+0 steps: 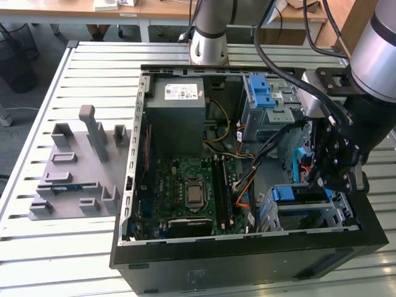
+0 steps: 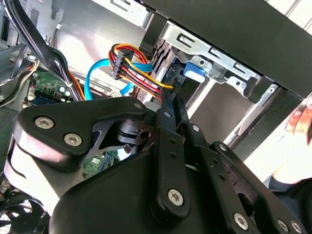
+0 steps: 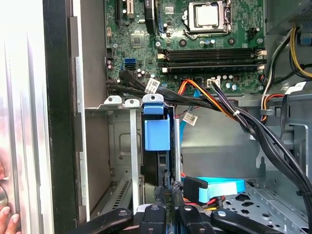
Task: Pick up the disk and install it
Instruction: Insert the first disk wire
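The open black computer tower case (image 1: 247,260) lay on its side on the slatted white metal table (image 1: 74,266), its green motherboard (image 1: 185,185) exposed. To the exterior view's left of the case, a grey plastic fixture block (image 1: 74,167) with upright pegs rested on the table. Inside the case, a big grey metal power supply box (image 1: 176,108) sat at the far end, with a light-blue plastic latch bracket (image 1: 261,93) on the drive cage beside it.

The black linkage gripper (image 1: 328,167) hung within the case at the exterior view's right, over the lower drive bay (image 1: 309,213). The disk, a flat drive in a blue plastic carrier frame (image 3: 157,134), stood on edge in that bay's metal slot, its blue tab outward. In the first wrist view the gripper's fingers (image 3: 168,192) stood close together at the disk's end, apparently shut against each other. A bundle of coloured power wires (image 2: 136,66) and a light-blue flat data cable (image 3: 219,187) ran just beside the fingers.
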Available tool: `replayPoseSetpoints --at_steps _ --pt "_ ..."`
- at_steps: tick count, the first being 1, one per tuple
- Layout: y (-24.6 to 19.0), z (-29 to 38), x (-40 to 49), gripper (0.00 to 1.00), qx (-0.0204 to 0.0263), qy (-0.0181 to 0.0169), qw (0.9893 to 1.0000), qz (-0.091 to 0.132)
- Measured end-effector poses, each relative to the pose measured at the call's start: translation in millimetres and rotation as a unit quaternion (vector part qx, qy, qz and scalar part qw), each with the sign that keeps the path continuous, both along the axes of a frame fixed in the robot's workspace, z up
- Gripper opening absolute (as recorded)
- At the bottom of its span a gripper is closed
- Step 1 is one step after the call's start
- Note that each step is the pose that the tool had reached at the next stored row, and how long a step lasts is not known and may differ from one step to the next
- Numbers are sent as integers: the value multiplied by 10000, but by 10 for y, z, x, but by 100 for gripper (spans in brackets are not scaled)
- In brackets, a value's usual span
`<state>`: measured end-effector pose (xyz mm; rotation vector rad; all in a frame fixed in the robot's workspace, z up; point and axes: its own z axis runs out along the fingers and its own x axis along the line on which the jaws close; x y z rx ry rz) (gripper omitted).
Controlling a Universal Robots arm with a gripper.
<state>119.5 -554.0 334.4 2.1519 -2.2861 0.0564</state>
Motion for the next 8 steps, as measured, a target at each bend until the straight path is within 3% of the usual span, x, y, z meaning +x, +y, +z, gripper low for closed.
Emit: replayPoseSetpoints --at_steps 8 --pt "0 -34 0 16 0 0 10000 0"
